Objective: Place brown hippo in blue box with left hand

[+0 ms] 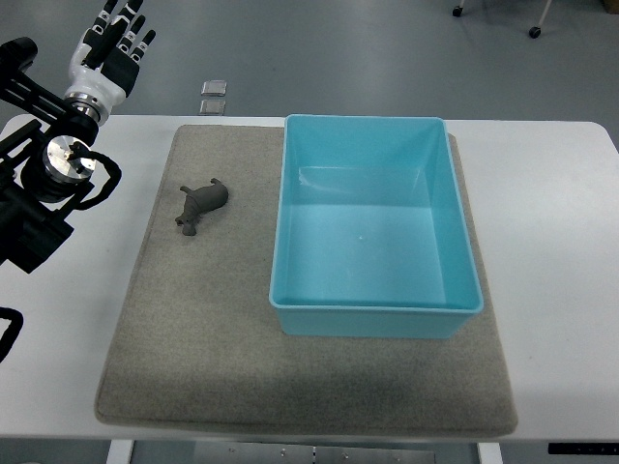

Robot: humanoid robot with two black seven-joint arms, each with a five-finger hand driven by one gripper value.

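Note:
A small dark brown hippo (200,205) lies on its side on the grey mat (193,338), left of the blue box (373,311). The box is open at the top and nothing shows inside it. My left hand (116,46) is at the upper left, beyond the table's far edge, well away from the hippo. Its fingers are spread and hold nothing. The right arm does not show.
The white table (551,193) carries the mat. My left arm's black joints (53,169) sit over the table's left edge. Two small square plates (213,95) lie on the floor behind the table.

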